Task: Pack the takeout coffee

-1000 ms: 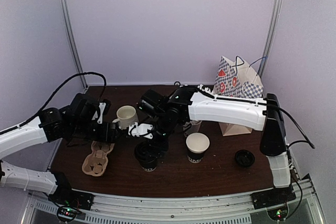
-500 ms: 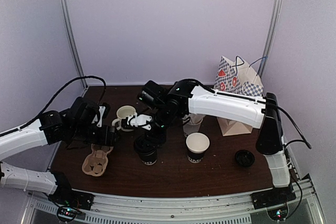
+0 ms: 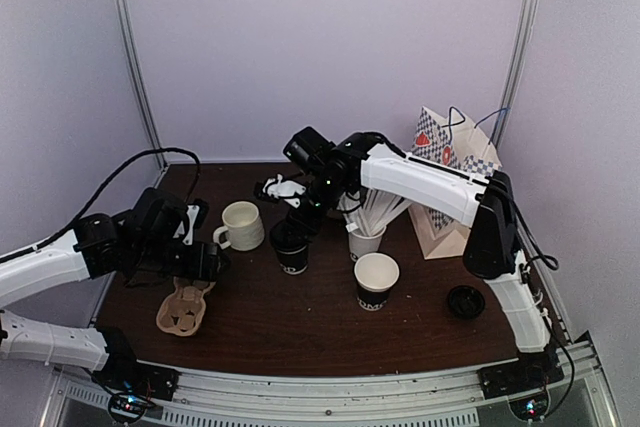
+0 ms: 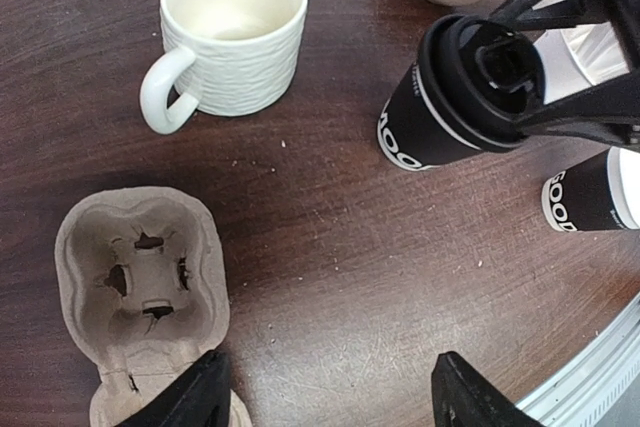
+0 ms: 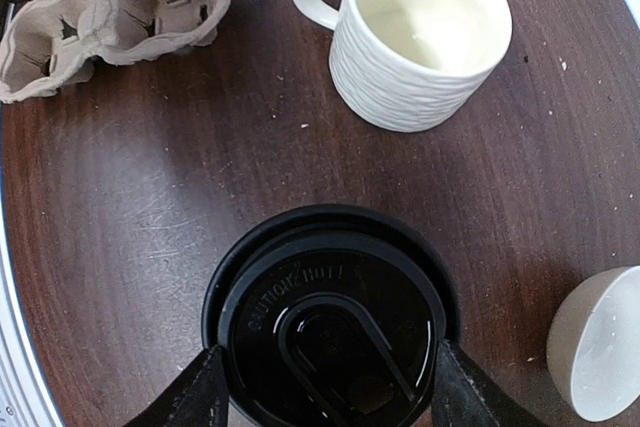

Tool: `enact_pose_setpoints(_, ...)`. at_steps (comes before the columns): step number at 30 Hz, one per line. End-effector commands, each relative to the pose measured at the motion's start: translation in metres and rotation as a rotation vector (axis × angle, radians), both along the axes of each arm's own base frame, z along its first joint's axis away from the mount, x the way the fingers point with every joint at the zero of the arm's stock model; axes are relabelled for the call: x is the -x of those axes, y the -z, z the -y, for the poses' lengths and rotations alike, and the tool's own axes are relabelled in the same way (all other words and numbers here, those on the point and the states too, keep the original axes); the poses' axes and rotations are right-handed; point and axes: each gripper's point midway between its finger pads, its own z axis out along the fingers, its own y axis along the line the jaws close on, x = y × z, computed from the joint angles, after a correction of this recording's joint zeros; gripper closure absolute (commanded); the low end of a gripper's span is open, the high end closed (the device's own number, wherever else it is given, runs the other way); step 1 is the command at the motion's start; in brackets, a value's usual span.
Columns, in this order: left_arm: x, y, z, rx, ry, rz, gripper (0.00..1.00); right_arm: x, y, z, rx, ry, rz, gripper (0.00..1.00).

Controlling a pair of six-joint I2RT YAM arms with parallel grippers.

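One takeout coffee cup (image 3: 291, 255), black with white lettering and a black lid (image 5: 330, 317), sits between the fingers of my right gripper (image 5: 330, 392), which is shut on the lid itself. It is between the cream mug (image 3: 241, 224) and the white cup of stirrers (image 3: 366, 237); whether it touches the table I cannot tell. The left wrist view shows it too (image 4: 450, 97). A second black cup (image 3: 376, 282) stands open, and its lid (image 3: 466, 301) lies to the right. My left gripper (image 4: 335, 402) is open over bare table beside the cardboard cup carrier (image 4: 140, 287).
A patterned paper bag (image 3: 452, 172) stands at the back right. The cup carrier (image 3: 183, 307) lies near the front left. The dark wooden table (image 3: 300, 327) ends at a metal rail in front. Cables hang behind the left arm.
My right gripper has narrowed onto the lidded cup and carried it from front centre toward the back, next to the mug and stirrers cup. The left arm has hardly moved.
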Motion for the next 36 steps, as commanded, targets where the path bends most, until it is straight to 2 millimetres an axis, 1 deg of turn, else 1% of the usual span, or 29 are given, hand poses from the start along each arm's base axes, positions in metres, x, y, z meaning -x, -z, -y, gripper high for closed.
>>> enact_pose_setpoints(1, -0.001, -0.003, 0.001, 0.033, -0.009, 0.008, 0.28, -0.003, 0.008, -0.004, 0.006, 0.027, -0.02, 0.38)
enact_pose_setpoints(2, -0.001, -0.003, 0.001, 0.035, -0.008, 0.008, 0.28, -0.004, 0.01, -0.004, 0.009, 0.031, -0.025, 0.36)
enact_pose_setpoints(3, -0.001, -0.004, 0.002, 0.037, -0.008, 0.008, 0.28, -0.005, 0.011, -0.004, 0.01, 0.037, -0.025, 0.32)
enact_pose_setpoints(4, -0.001, -0.005, 0.002, 0.04, -0.007, 0.008, 0.28, -0.005, 0.009, -0.004, 0.006, 0.041, -0.025, 0.27)
enact_pose_setpoints(6, 0.0, -0.003, 0.002, 0.038, -0.006, 0.005, 0.28, -0.005, 0.003, -0.004, -0.005, 0.046, -0.024, 0.22)
enact_pose_setpoints(10, -0.001, -0.002, 0.003, 0.037, -0.003, 0.001, 0.28, 0.0, -0.027, -0.002, -0.054, 0.049, -0.01, 0.17)
enact_pose_setpoints(12, -0.002, -0.002, 0.005, 0.038, 0.001, 0.0, 0.28, 0.003, -0.045, 0.0, -0.083, 0.051, -0.002, 0.07)
enact_pose_setpoints(13, -0.002, -0.002, 0.006, 0.04, 0.004, 0.0, 0.28, 0.004, -0.053, 0.001, -0.096, 0.05, 0.002, 0.06)
enact_pose_setpoints(17, -0.005, -0.002, 0.012, 0.037, 0.02, -0.004, 0.28, 0.013, -0.084, 0.007, -0.14, 0.037, 0.021, 0.06)
enact_pose_setpoints(19, -0.007, -0.005, 0.015, 0.036, 0.03, -0.001, 0.28, 0.022, -0.097, 0.01, -0.161, 0.012, 0.015, 0.07)
enact_pose_setpoints(21, -0.009, -0.007, 0.017, 0.03, 0.043, 0.005, 0.28, 0.036, -0.108, 0.016, -0.186, -0.029, 0.006, 0.1)
enact_pose_setpoints(23, -0.011, -0.008, 0.02, 0.026, 0.055, 0.007, 0.28, 0.055, -0.12, 0.028, -0.206, -0.082, -0.004, 0.14)
enact_pose_setpoints(25, -0.013, -0.01, 0.024, 0.023, 0.07, 0.014, 0.29, 0.072, -0.125, 0.043, -0.211, -0.135, -0.002, 0.17)
enact_pose_setpoints(28, -0.017, -0.011, 0.027, 0.016, 0.084, 0.024, 0.31, 0.099, -0.121, 0.07, -0.199, -0.221, 0.014, 0.23)
enact_pose_setpoints(30, -0.02, -0.012, 0.029, 0.007, 0.091, 0.032, 0.31, 0.116, -0.109, 0.088, -0.167, -0.274, 0.006, 0.28)
enact_pose_setpoints(32, -0.023, -0.014, 0.031, -0.006, 0.099, 0.04, 0.31, 0.13, -0.084, 0.11, -0.082, -0.302, -0.027, 0.37)
enact_pose_setpoints(33, -0.024, -0.015, 0.032, -0.011, 0.103, 0.043, 0.31, 0.133, -0.071, 0.12, -0.041, -0.303, -0.034, 0.42)
enact_pose_setpoints(35, -0.027, -0.017, 0.035, -0.014, 0.11, 0.046, 0.31, 0.134, -0.046, 0.137, 0.036, -0.289, -0.029, 0.47)
enact_pose_setpoints(36, -0.028, -0.018, 0.036, -0.013, 0.113, 0.049, 0.31, 0.132, -0.035, 0.144, 0.07, -0.274, -0.019, 0.48)
